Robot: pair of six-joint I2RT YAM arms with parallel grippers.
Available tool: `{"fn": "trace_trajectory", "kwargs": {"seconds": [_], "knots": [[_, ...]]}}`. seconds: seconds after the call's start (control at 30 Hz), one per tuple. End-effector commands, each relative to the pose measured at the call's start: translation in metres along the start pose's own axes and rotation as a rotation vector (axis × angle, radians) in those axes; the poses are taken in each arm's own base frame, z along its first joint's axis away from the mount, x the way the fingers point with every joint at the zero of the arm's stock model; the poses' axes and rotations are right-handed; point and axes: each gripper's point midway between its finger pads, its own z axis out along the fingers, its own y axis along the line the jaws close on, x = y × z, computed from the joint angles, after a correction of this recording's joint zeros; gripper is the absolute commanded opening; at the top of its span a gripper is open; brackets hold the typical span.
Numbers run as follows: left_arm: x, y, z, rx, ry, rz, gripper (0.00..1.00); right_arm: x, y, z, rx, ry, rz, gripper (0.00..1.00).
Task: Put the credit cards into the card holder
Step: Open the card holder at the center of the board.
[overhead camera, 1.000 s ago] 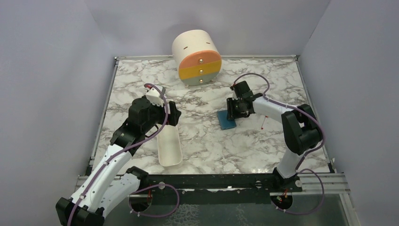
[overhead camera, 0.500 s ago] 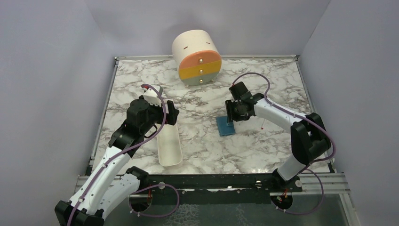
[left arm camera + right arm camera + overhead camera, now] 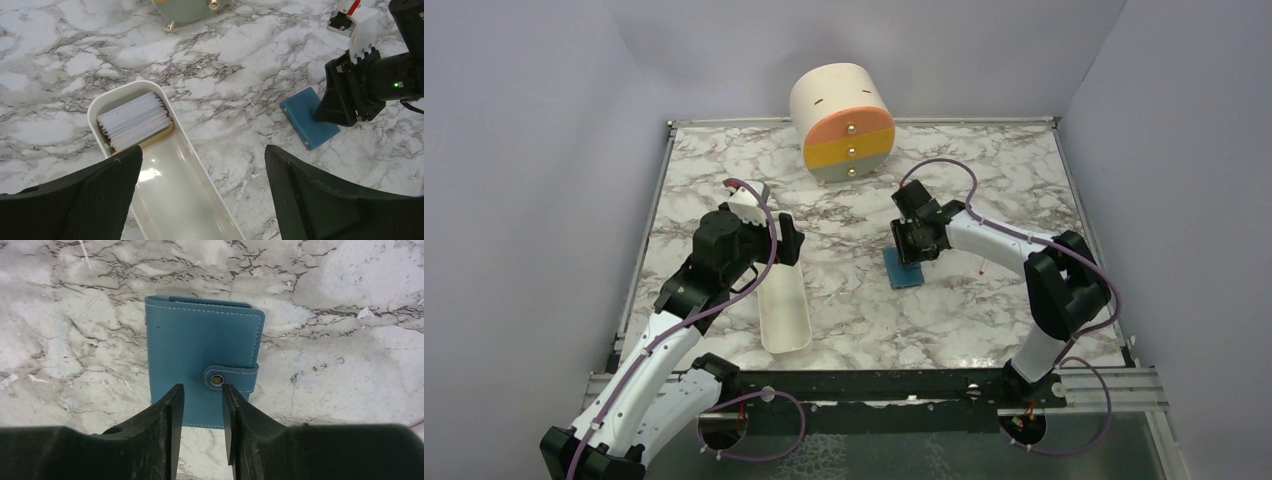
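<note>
here, right gripper (image 3: 202, 390) narrowly parted over card holder (image 3: 200, 340), left gripper (image 3: 202, 155) spread wide above credit cards (image 3: 134, 120)

Seeing left gripper (image 3: 790, 240) spread wide at centre-left of the overhead shot, left arm (image 3: 664, 340) stretched up from the bottom-left corner. Over on the right, got the right arm (image 3: 1064, 285) bent at the elbow, right gripper (image 3: 202, 390) angled down mid-frame, fingers barely parted.
</note>
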Motion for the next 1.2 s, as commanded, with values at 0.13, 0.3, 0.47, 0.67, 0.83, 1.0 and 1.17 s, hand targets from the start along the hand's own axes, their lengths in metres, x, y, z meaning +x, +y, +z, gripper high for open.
{"fn": "trace_trajectory", "kwargs": {"seconds": [0.13,0.3,0.47,0.67,0.83,1.0,1.17], "knots": [[-0.008,0.002,-0.005,-0.016,-0.026,0.013,0.95,-0.005,-0.008,0.017,0.098,-0.023,-0.023,0.34],[-0.008,0.002,-0.006,-0.015,-0.028,0.014,0.95,0.004,-0.009,0.028,0.107,-0.012,-0.037,0.34],[-0.008,0.003,-0.006,-0.018,-0.029,0.015,0.95,0.015,-0.016,0.037,0.154,0.011,-0.038,0.31],[-0.008,0.003,-0.005,-0.021,-0.027,0.015,0.95,0.012,-0.021,0.031,0.179,-0.025,-0.028,0.04],[-0.006,0.003,-0.004,-0.022,-0.019,0.014,0.95,0.000,-0.012,0.019,0.125,-0.088,-0.019,0.01],[-0.002,0.002,-0.001,-0.013,-0.002,0.003,0.94,-0.008,0.002,0.007,0.034,-0.145,-0.005,0.01],[0.000,-0.012,0.006,0.049,0.040,-0.040,0.90,-0.018,0.017,-0.013,-0.059,-0.210,0.024,0.01]]}}
